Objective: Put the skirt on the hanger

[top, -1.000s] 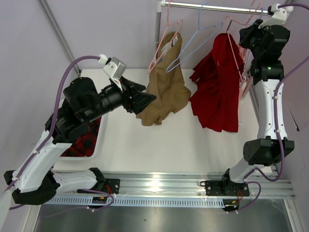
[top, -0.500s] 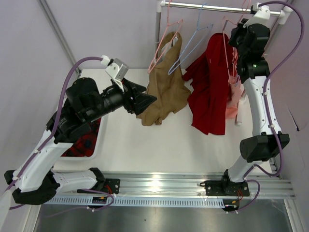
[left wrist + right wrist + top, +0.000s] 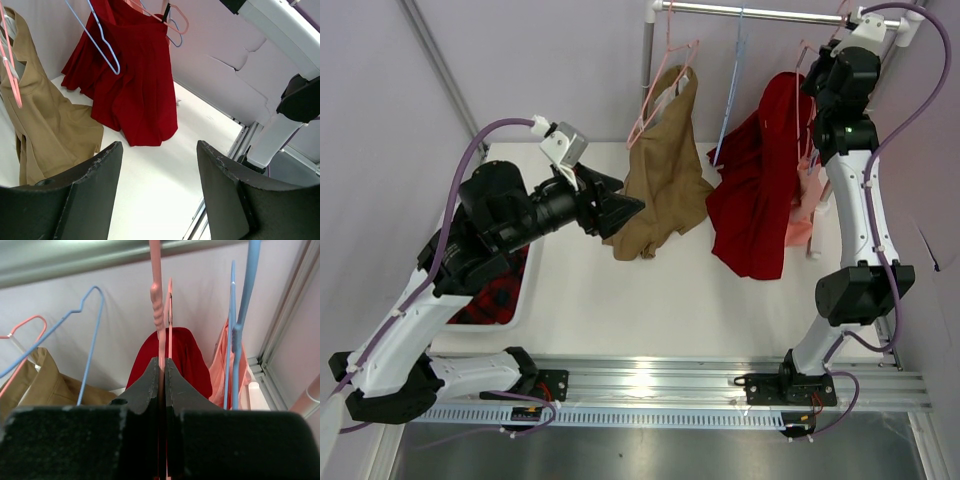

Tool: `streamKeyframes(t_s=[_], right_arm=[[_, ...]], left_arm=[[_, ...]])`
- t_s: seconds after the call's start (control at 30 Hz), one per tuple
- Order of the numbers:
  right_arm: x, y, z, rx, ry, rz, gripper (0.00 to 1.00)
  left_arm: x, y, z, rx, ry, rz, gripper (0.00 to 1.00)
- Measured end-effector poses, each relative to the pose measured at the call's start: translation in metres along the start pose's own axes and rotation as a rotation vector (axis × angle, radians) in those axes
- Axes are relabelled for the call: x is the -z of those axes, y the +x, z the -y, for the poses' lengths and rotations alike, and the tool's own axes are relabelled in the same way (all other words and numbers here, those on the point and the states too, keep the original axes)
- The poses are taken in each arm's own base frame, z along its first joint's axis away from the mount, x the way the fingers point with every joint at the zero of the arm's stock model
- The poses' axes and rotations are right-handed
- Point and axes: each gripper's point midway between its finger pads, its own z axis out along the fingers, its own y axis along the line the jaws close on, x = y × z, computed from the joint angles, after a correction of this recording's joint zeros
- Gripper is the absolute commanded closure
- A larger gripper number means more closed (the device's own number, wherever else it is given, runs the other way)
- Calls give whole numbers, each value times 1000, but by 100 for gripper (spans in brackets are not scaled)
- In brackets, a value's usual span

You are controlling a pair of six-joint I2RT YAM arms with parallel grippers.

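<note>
The deep-red skirt (image 3: 760, 190) hangs from the pale-pink hanger (image 3: 807, 105) just under the rail (image 3: 750, 14). Its hem trails on the table. My right gripper (image 3: 823, 62) is up by the rail. In the right wrist view it (image 3: 161, 362) is shut on the pink hanger's stem (image 3: 156, 305), with the skirt (image 3: 187, 360) below. My left gripper (image 3: 630, 205) is open and empty in the air left of the tan garment. In the left wrist view its jaws (image 3: 160, 147) stand wide apart, with the skirt (image 3: 135, 85) well beyond them.
A tan garment (image 3: 660, 180) hangs on another pink hanger at the rail's left end. A light-blue hanger (image 3: 730, 90) hangs between it and the skirt. A salmon-pink garment (image 3: 805, 205) hangs behind the skirt. A white bin (image 3: 520, 300) with a plaid garment (image 3: 500, 285) sits at the left.
My right gripper has moved left with the hanger and skirt. The skirt swung left with it. The light-blue hanger turned edge-on. The left arm has not moved.
</note>
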Motion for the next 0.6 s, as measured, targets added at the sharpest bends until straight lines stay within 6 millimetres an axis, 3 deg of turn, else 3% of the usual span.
streamKeyframes(t_s=[0.37, 0.6], right_arm=[[-9, 27, 2, -17, -4, -28, 100], [-1, 27, 2, -56, -45, -22, 95]], left_arm=[[-3, 14, -3, 4, -4, -31, 33], [-1, 21, -3, 6, -2, -41, 33]])
